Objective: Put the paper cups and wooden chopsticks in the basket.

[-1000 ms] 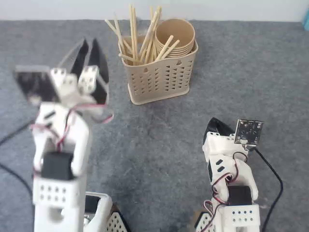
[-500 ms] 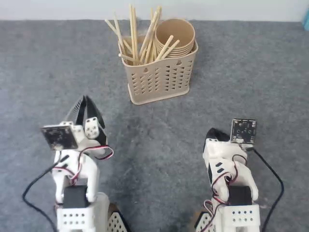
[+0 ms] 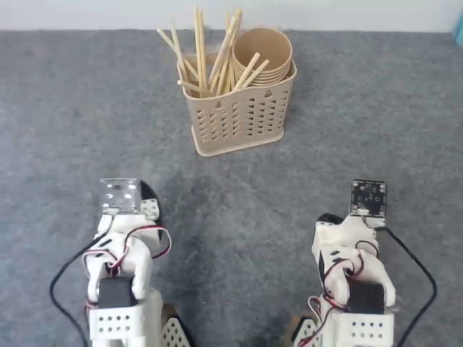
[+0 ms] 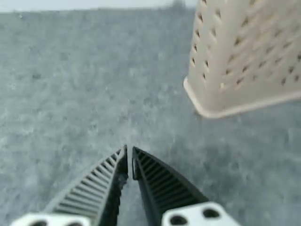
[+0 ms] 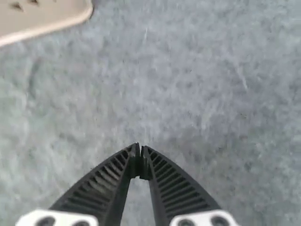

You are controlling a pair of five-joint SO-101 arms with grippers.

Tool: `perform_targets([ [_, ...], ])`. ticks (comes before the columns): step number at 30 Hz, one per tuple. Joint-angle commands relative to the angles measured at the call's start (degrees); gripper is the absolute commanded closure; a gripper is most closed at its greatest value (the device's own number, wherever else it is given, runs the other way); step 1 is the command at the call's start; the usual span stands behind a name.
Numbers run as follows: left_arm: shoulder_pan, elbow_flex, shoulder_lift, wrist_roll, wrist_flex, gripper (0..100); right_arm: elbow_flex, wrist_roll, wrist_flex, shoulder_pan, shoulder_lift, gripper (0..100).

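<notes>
A beige perforated basket (image 3: 239, 116) stands at the back middle of the grey carpet. Stacked brown paper cups (image 3: 262, 52) sit in its right half. Several wooden chopsticks (image 3: 206, 54) stand upright in its left half and lean over the cups. The basket's lower wall (image 4: 244, 56) shows in the left wrist view, and its corner (image 5: 42, 16) in the right wrist view. My left gripper (image 4: 129, 162) is shut and empty, low over the carpet, folded back near its base (image 3: 123, 210). My right gripper (image 5: 140, 162) is shut with nothing in it, also pulled back at the front right (image 3: 358, 224).
Grey carpet (image 3: 347, 123) covers the whole work area. A pale wall edge (image 3: 362, 14) runs along the back. Both arm bases (image 3: 116, 318) stand at the front edge, with cables trailing beside them.
The left arm has drawn back from near the basket to its base, and its fingers have shut. The right arm has folded slightly further back.
</notes>
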Motion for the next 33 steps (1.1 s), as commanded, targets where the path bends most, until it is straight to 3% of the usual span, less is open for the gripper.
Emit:
perform_targets([
  [1,-0.09,-0.31,-1.32,-4.75,5.1,99,1.67,3.25,0.22,0.57,-0.92,99.1],
  [8,-0.7,-0.31,-1.32,-4.66,9.14,99,5.63,8.0,2.77,1.1,-0.75,99.1],
  [11,-1.76,-0.31,-1.41,-4.66,20.75,99,5.63,9.58,6.02,3.38,-0.75,99.1],
  [21,-10.2,-0.31,-1.32,-4.66,21.63,99,5.63,9.49,7.78,17.8,-0.84,99.1],
  [33,-10.11,-0.31,-1.32,-4.75,21.63,99,5.63,9.41,7.78,18.33,-0.84,99.1],
])
